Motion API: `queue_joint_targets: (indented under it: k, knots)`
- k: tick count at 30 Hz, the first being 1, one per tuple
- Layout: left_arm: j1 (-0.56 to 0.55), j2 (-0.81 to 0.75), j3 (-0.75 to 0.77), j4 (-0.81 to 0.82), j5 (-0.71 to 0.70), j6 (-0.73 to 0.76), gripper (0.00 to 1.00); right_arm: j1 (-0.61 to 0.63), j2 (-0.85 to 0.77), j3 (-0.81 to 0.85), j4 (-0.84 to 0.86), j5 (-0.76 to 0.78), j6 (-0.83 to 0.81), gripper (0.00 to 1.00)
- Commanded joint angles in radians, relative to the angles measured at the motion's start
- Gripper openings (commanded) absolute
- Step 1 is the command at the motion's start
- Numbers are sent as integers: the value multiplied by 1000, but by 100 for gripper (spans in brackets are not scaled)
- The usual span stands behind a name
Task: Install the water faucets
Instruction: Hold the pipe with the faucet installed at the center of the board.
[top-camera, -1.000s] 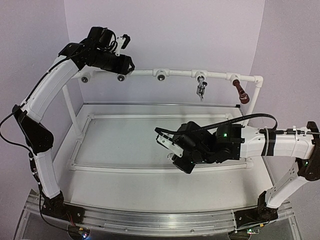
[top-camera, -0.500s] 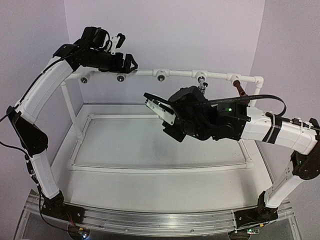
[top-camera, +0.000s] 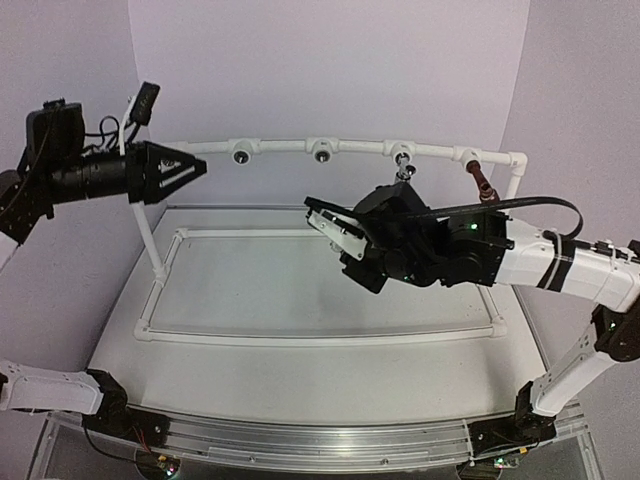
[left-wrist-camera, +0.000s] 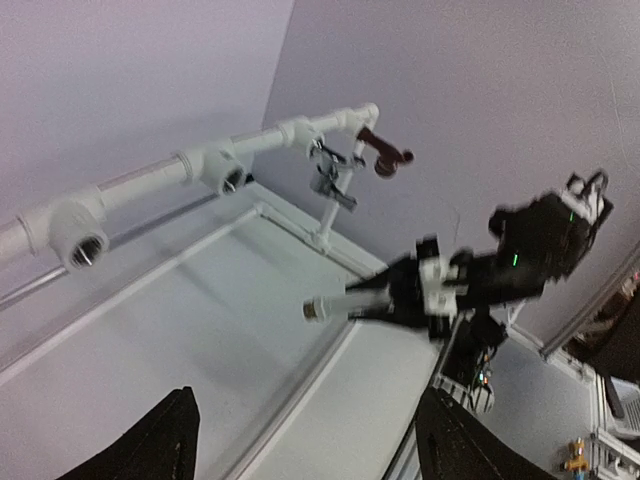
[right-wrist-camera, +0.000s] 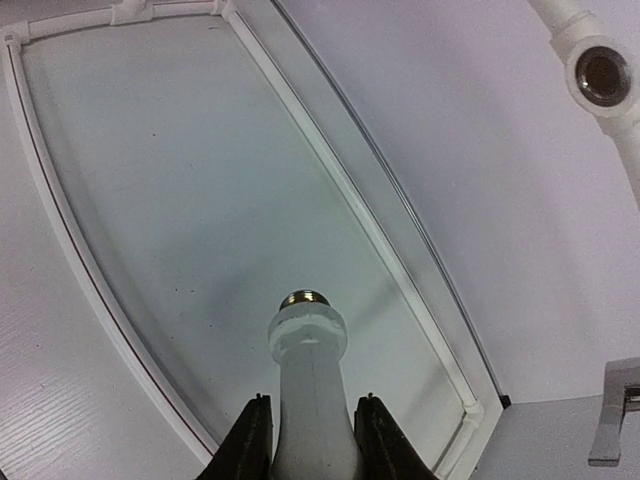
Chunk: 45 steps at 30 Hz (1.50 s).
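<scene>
Right end effector (right-wrist-camera: 313, 402) grips white faucet (right-wrist-camera: 308, 335) near pipe frame (top-camera: 360, 147); left end effector (left-wrist-camera: 306, 392) gapes.

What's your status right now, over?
Left tool open, empty. Right tool shut on white faucet, short of pipe. Mounted: silver faucet, red-brown faucet. Nothing blocking.

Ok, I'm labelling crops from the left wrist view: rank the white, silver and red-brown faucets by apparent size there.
1. white faucet: looks largest, but it is nearer the camera, so unsure.
2. silver faucet and red-brown faucet: about alike, not ranked.
</scene>
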Motion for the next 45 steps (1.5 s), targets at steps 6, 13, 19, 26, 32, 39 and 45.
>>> queue_joint_targets:
  k: [6, 13, 19, 26, 32, 39, 45]
  knots:
    - [-151, 48, -571, 192, 6, 83, 97, -17, -137, 35, 38, 17, -25, 0]
    - [-184, 279, -657, 402, -123, 60, 89, -17, -102, 66, 41, 17, -27, 0]
    - [-254, 403, -725, 663, -203, 61, 86, -17, -68, 86, 43, -7, -29, 0]
    - [-326, 557, -763, 840, -291, 210, 85, -17, -88, 88, 55, -98, -54, 0]
    - [-330, 665, -780, 941, -330, 268, 84, -17, -82, 75, 55, -132, -49, 0]
    - [-391, 753, -803, 968, -443, 261, 72, -17, -69, 68, 59, -178, -36, 0]
    - [-474, 830, -771, 969, -574, 202, 46, -17, -20, 94, 65, -146, -66, 0]
